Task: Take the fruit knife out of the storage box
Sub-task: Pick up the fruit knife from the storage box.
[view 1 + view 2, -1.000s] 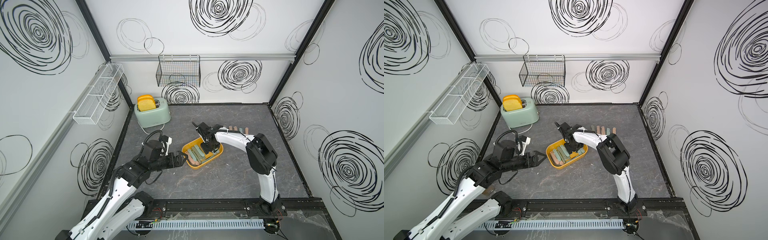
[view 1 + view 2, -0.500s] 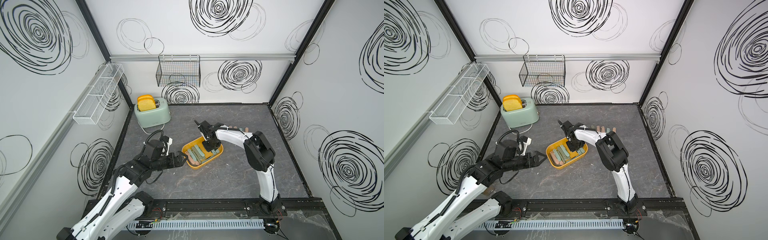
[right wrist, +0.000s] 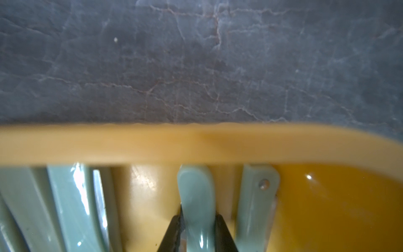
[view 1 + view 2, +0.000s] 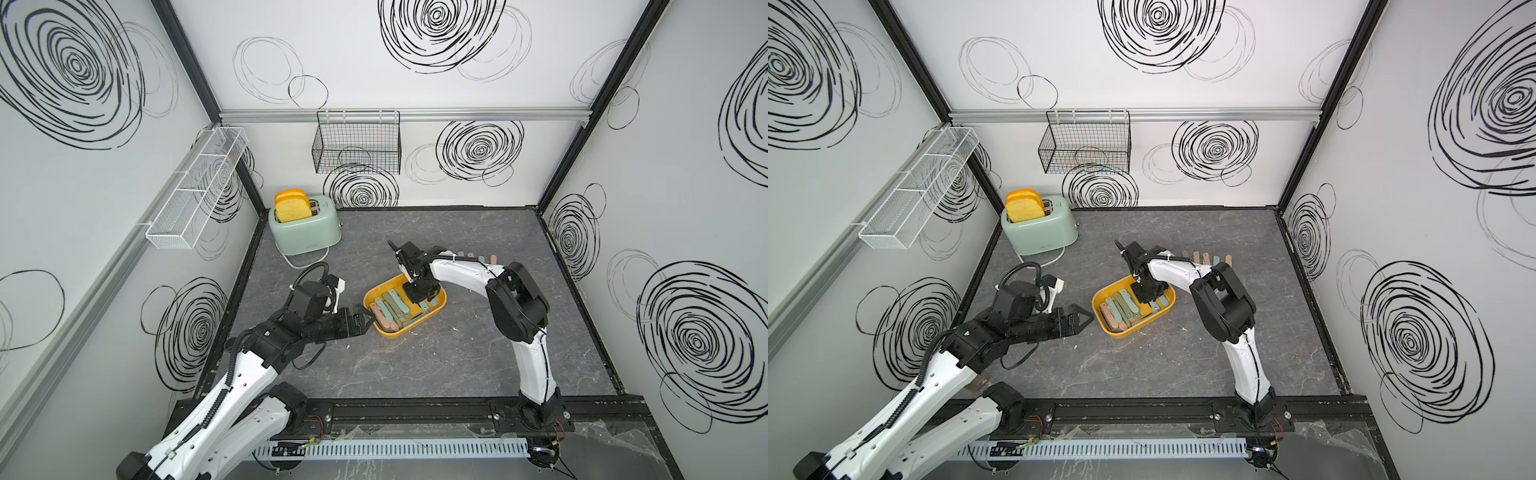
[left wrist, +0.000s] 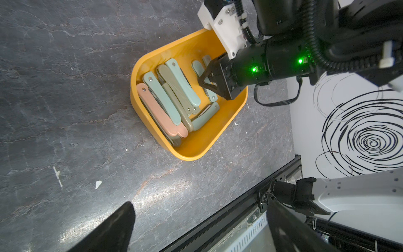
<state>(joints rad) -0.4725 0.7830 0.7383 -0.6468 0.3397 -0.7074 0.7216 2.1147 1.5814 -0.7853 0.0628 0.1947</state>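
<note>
Grey marbled tabletop (image 4: 415,365) bears the storage box (image 4: 415,326), a toaster (image 4: 305,232) and several folded knives (image 4: 493,259).

The left arm stretches low from the near left, elbow bent, with the left gripper (image 4: 368,322) pointing right and its fingers spread wide. The right arm arches over from the near right, wrist turned down, the right gripper (image 3: 197,218) pinching a pale green fruit knife (image 3: 196,189) between its fingers.

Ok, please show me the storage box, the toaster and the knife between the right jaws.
Storage box (image 5: 202,139), left wrist view: bare inner wall.
Toaster (image 4: 305,236), in a top view: front of its body.
Held knife (image 3: 196,192), right wrist view: rounded handle end.
</note>
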